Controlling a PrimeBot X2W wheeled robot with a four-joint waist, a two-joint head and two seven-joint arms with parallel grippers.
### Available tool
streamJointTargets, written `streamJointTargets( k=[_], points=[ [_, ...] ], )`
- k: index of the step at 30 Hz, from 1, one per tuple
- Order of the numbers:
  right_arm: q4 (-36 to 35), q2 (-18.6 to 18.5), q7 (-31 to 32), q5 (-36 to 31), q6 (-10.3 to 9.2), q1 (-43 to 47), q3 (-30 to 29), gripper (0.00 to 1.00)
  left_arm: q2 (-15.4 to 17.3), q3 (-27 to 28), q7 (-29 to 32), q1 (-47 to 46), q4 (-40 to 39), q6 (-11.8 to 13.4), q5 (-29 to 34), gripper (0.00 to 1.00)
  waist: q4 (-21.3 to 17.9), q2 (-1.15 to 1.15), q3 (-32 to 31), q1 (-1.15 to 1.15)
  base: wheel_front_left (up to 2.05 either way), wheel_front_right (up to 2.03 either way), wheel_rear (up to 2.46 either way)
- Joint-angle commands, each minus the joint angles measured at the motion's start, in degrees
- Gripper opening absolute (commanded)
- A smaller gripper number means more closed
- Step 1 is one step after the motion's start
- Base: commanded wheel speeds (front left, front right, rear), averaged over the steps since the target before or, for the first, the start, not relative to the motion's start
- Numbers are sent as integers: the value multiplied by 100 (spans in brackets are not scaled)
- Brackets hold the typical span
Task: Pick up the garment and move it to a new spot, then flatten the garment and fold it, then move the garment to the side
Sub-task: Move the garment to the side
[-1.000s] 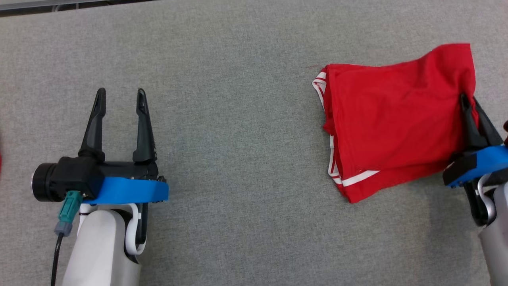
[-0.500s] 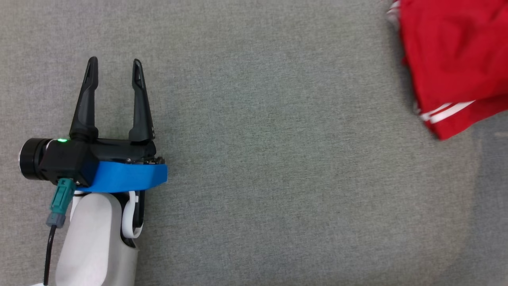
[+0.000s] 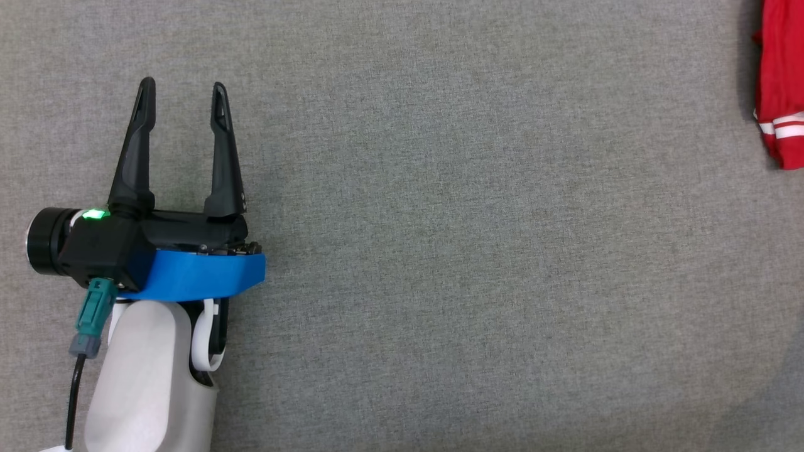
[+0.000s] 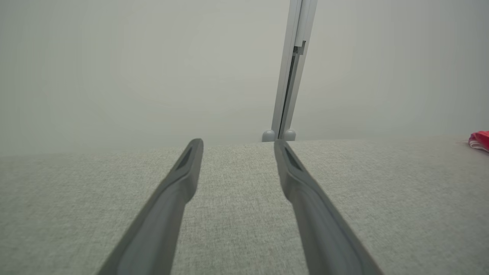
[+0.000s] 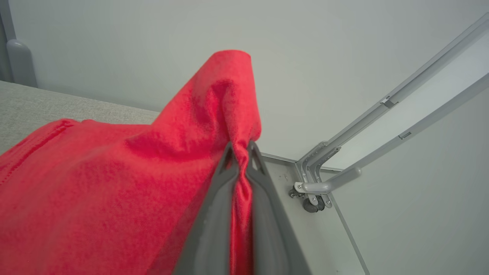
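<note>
Carrying the folded garment off to the side looks like the step in hand, so my two cents: the pinch should stay firm, the travel low and slow so the layers don't slide apart, and the cloth should lie flat before the fingers let go.

Head view: the garment sits at the far right edge, red knit with white trim along a hem, held up over the tabletop. That surface is a grey woven fabric, matte and a bit grippy I'd guess, so dragging could scrub the fold open; lifting is safer. The left gripper hovers well apart from it at lower left, long tapered dark fingers spread wide with nothing between them.

Left wrist view: same spread fingers, pointing across the grey weave toward a plain pale wall and a slim metal post. A sliver of red peeks in at the far right.

Right wrist view: the right gripper is pressed together on a bunched ridge of the garment, which peaks above the tips and drapes down to the left. Soft, slightly fuzzy jersey, so it will sag from a single pinch point. Grey metal frame rails and a small caster sit just beyond the table edge, worth steering clear of.
</note>
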Motion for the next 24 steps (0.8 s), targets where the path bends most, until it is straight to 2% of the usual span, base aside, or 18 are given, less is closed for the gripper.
streamJointTargets(
  k=[1,2,3,10,16,22,23,24],
  points=[
    [44,-21,16,-56,-1,-137,-5,39,37,8,-15,-47,-27,15,-12,100,-6,0,-1,0,0,0,0],
    [84,-16,27,-70,-1,-166,2,91,41,5,-15,-43,-26,23,-16,100,-8,0,-1,0,0,0,0],
    [110,10,13,-42,-1,-194,-5,100,45,3,-15,-44,-24,29,-17,100,-9,0,-2,0,0,0,0],
    [302,52,-266,-91,-1,-302,-28,100,39,5,-15,-7,2,56,-62,100,33,0,-94,0,0,0,0],
    [240,211,-738,-27,-1,-220,184,100,33,100,-15,200,80,84,-116,100,56,0,-447,0,0,0,0],
    [-94,759,-1011,66,-1,-3,532,100,5,231,-15,565,193,125,-210,100,142,0,-1007,0,0,0,0],
    [-94,759,-1011,66,-1,-3,532,100,5,231,-15,565,193,125,-210,100,142,0,-1007,0,0,0,0],
    [-191,983,-1056,121,-1,97,627,100,0,270,-15,710,237,137,-213,100,189,0,-1219,0,0,0,0]
  ],
)
